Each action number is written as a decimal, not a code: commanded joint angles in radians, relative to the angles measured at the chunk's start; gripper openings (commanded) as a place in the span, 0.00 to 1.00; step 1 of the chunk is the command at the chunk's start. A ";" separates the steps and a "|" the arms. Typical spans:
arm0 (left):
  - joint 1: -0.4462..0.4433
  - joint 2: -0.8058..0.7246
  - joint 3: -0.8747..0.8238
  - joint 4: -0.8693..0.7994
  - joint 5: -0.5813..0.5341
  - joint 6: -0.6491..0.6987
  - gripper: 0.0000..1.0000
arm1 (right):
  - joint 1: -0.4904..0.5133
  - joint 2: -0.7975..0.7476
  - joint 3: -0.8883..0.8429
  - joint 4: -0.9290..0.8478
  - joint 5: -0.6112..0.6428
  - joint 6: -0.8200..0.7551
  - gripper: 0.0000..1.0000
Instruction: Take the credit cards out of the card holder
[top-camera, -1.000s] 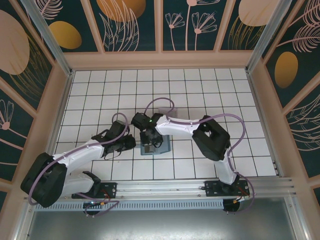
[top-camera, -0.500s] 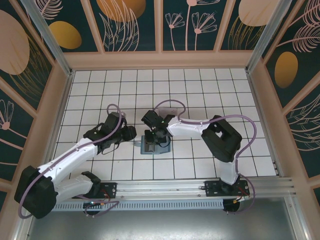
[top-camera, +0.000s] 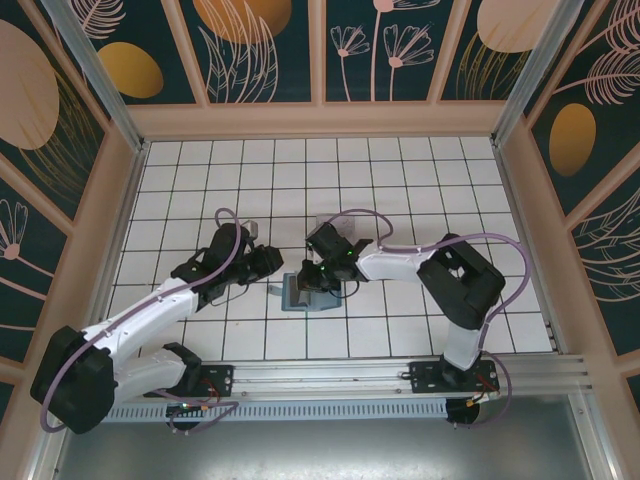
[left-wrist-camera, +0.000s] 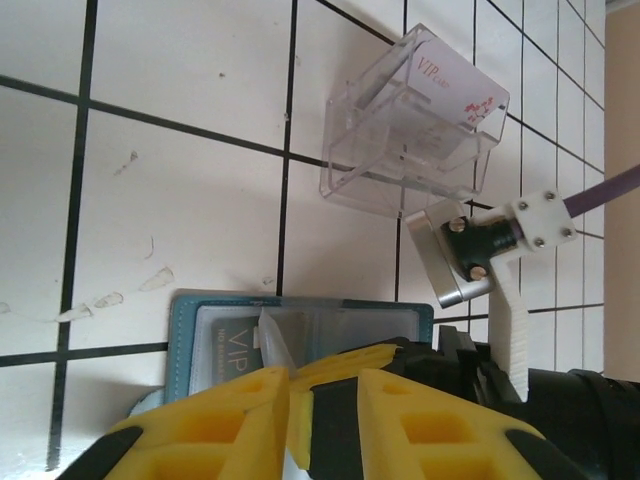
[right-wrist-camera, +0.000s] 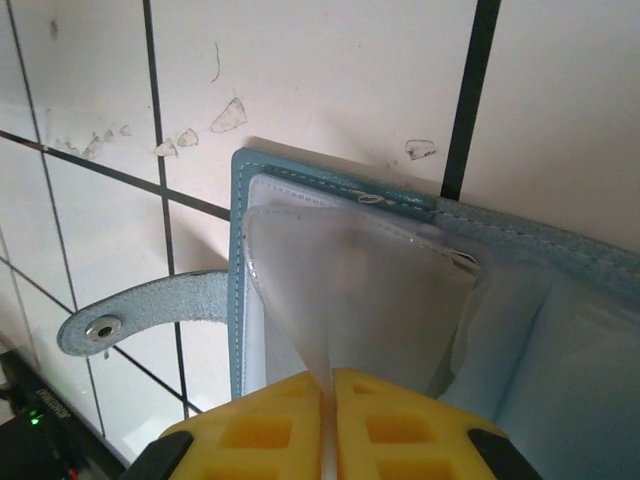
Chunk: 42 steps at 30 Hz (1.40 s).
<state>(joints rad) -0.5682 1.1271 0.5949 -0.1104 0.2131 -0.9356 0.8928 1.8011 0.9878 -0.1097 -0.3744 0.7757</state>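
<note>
Fingers of right gripper (right-wrist-camera: 328, 385) clamp clear plastic sleeve (right-wrist-camera: 350, 280) in slate-blue leather card holder (right-wrist-camera: 500, 232); left gripper (left-wrist-camera: 300, 385) over it, grip unclear.

White tiled floor (top-camera: 420, 170), dark grout, scuffed in places; pale wooden frame (top-camera: 320, 120) around it; dark teal wall panels (top-camera: 400, 80) with leaf outlines and orange ovals; even light.

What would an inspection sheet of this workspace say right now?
Surface: white tiled table, scuffed near the holder.
Job's things: card holder lying open; VIP card inside a pocket.
Clutter: clear plastic box holding a white card.
Pincers: right pincer shut on a clear sleeve of the holder; left pincer over the holder's edge, grip unclear.
Cables: purple cables looped along both arms.
Surroundings: floral wall panels.
</note>
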 joint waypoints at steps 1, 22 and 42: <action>0.002 0.029 -0.025 0.081 0.043 -0.056 0.23 | -0.015 -0.037 -0.042 0.099 -0.067 0.022 0.12; -0.065 0.271 -0.110 0.185 0.126 -0.045 0.12 | -0.018 -0.119 -0.147 0.256 -0.073 0.027 0.12; -0.107 0.400 0.002 0.137 0.178 0.036 0.13 | -0.025 -0.330 -0.156 -0.018 0.116 -0.026 0.35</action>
<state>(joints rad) -0.6628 1.5047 0.5552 0.0860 0.3855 -0.9428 0.8772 1.5368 0.8394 -0.0284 -0.3492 0.7639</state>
